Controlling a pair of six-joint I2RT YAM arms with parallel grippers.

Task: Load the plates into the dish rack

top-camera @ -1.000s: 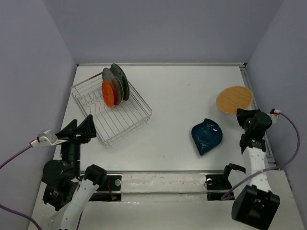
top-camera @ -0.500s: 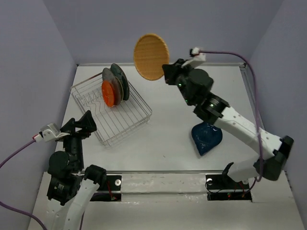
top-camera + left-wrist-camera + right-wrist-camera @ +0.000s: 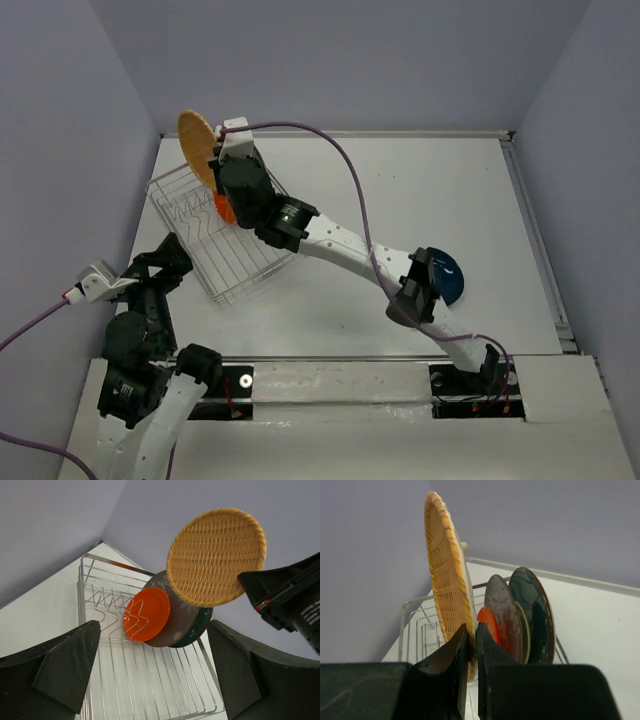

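Left wrist view: your left end effector (image 3: 153,645) stands wide and empty just short of the dish rack (image 3: 150,690), apparently idle. Beyond it, the orange plate (image 3: 146,614), grey plate (image 3: 175,622) and teal plate (image 3: 201,622) stand upright between tines. Above them, your right end effector (image 3: 470,630) pinches the tan woven plate (image 3: 445,565) by its lower rim, on edge, presumably so it can drop between tines. The dark blue leaf plate (image 3: 452,280) lies on the tabletop (image 3: 400,190), not yet loaded. No legible writing or brand anywhere.
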